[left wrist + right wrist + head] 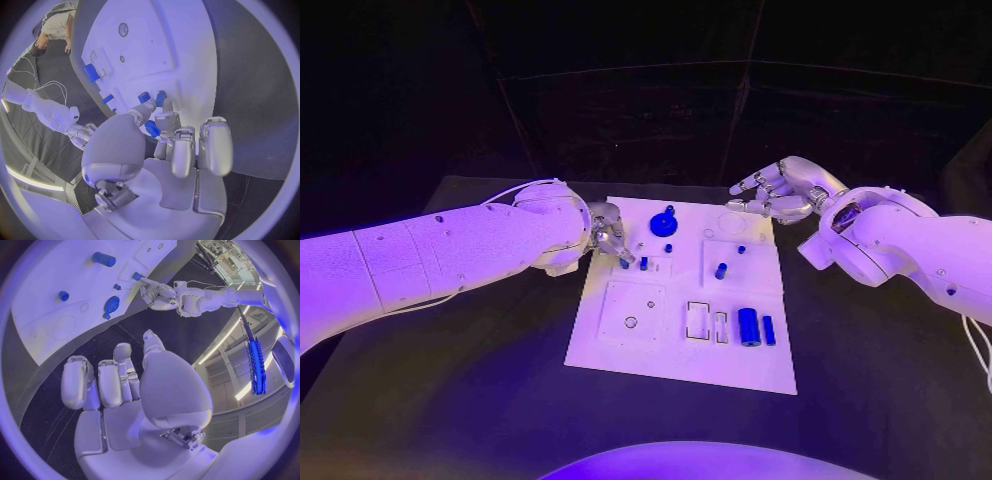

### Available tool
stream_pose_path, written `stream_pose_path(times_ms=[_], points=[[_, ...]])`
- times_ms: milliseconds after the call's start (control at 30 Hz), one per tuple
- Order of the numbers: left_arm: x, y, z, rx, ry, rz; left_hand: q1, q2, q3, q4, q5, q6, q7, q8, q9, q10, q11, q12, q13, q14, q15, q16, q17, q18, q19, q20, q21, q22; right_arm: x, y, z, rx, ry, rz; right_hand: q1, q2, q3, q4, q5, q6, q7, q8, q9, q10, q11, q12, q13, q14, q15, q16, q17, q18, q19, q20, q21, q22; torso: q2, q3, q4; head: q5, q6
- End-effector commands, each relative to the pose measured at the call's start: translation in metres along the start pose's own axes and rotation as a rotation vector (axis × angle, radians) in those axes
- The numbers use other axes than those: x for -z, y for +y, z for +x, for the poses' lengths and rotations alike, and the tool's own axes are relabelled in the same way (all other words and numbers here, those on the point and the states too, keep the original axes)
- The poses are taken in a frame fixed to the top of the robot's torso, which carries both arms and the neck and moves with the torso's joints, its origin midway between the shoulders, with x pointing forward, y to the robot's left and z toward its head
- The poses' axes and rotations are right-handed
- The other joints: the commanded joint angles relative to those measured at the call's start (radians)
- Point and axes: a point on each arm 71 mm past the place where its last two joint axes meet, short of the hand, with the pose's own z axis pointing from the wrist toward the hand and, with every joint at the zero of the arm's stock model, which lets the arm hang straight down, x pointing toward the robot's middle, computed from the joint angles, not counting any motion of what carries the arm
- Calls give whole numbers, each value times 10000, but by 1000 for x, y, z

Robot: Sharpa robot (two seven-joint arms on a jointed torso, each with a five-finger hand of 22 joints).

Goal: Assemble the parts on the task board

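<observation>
While left hand (606, 238) pinches one blue part (152, 129), right hand (773, 190) released, one task board (646, 345).

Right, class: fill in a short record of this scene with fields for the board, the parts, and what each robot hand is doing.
board: white board mid-table
parts: blue pieces on it, including a round knob at the far end and two cylinders at the near right
left robot hand: over the board's left edge, fingertips at a small blue part; whether it grips it is unclear
right robot hand: raised off the board's far right corner, fingers curled, holding nothing
</observation>
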Motion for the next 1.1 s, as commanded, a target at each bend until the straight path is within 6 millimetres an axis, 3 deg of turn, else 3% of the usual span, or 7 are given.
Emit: stream_pose_path(times_ms=[33,733,1100], points=[[-1,-2,6,-6,372,33,-149,-19,-73,58,18,145,-57,-71,-27,28,-31,9,30,1055,-100,33,2634,-96,237,-50,38,467,0,2,0,12,31,-114,-9,119,-47,-2,53,-13,-14,13,15,-67,2,-25,-8,307,-20,-32,-8,75,-64,10,-65,-8,5,-3,-2,-11,-13],[-5,0,5,-37,436,-123,-477,-98,-259,196,18,285,-102,-44,-43,100,-68,122,158,1055,-135,33,2634,-118,276,-83,108,565,0,2,0,11,23,-111,-12,122,-57,1,54,-13,-14,13,15,-71,2,-32,-18,304,-20,-45,-25,77,-69,9,-71,-17,-6,-11,18,-34,-56],[-4,1,5,-63,484,-143,-342,-94,-210,59,45,350,-168,-11,-40,160,-120,200,242,1055,-164,33,2634,-128,297,-104,143,615,0,2,0,11,29,-110,-12,122,-57,1,54,-13,-14,13,15,-71,2,-32,-18,304,-20,-45,-25,77,-69,9,-71,-17,-8,-10,16,-18,-64]])
